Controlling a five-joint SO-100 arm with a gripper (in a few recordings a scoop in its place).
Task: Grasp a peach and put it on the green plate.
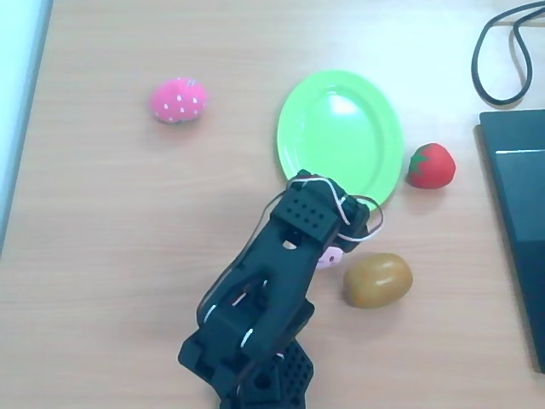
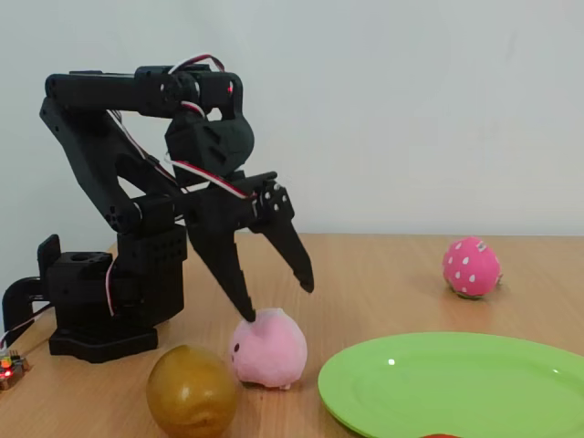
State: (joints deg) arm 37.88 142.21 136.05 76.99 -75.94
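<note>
Working left to right in the fixed view: your arm is folded over so the claw (image 2: 278,304) points down at the tabletop (image 2: 383,274), jaws spread wide and gripping nothing yet. One fingertip (image 2: 245,312) is right at the top of the peach (image 2: 268,349), the other hangs up and off to the right, so you're straddling it but not centred; I'd guess you want to shift a touch left and drop lower before closing, or the soft thing may just squish out sideways. The brown fruit (image 2: 192,391) sits just beside the peach on its left, close enough that a sloppy close could nudge it. The green plate (image 2: 456,383) is right there on the peach's other side, near it, so the carry should be short. The pink strawberry (image 2: 471,266) is well apart at the back, out of your way.
</note>
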